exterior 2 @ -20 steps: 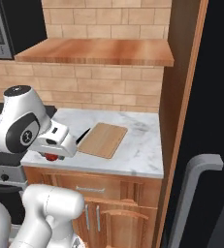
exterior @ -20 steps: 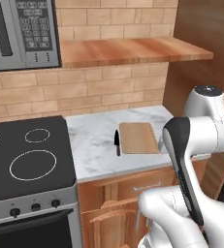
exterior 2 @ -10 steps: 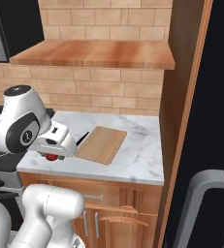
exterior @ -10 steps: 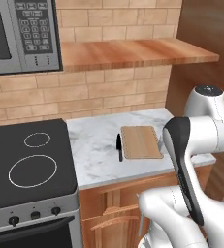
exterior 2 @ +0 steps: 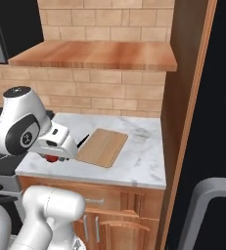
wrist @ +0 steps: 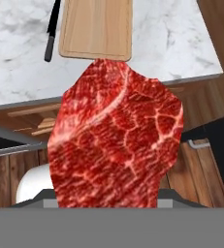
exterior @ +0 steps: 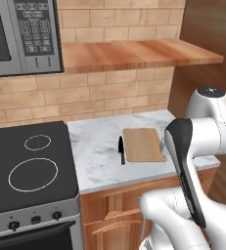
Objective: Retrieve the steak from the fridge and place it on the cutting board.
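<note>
The steak (wrist: 116, 140), red with pale marbling, hangs large in the hand view and hides the fingertips that hold it. My gripper (exterior 2: 52, 155) is shut on the steak (exterior 2: 51, 158), held in front of the counter's front left edge, short of the board. The cutting board (exterior: 144, 144), light tan, lies flat on the marble counter; it is also seen as the cutting board (exterior 2: 102, 147) and, beyond the meat, as the cutting board (wrist: 96, 29). The fridge (exterior 2: 217, 112) is the black mass at the right, with its grey bar handle (exterior 2: 202, 205).
A black knife (exterior: 121, 149) lies just left of the board, the same knife (wrist: 51, 31) seen from the hand. A black stove (exterior: 24, 171) adjoins the counter on the left. A wooden wall shelf (exterior: 134, 53) and a microwave (exterior: 21, 34) hang above. A wooden panel (exterior 2: 188, 97) borders the counter's right.
The whole picture has shifted a little, so the base has moved and the counter sits slightly nearer. The steak stays in the gripper in the same pose.
</note>
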